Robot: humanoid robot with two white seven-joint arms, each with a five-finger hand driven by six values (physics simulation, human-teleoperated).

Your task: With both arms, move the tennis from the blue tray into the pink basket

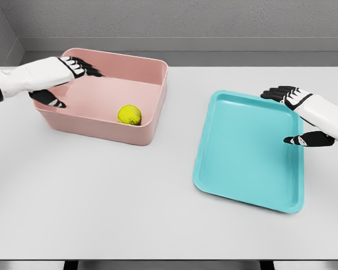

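Ball sits inside the pink basket, toward its 4 o'clock corner; transfer looks complete. Blue tray holds nothing. Left hand at the basket's 9 o'clock rim, right hand at the tray's 3 o'clock edge, both with fingers apart, empty. Count: one ball, one basket, one tray. Remaining, probably: withdraw arms.

tennis ball in basket, tray to its right

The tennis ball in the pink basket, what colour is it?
Yellow-green; the tennis ball shows best in the head view.
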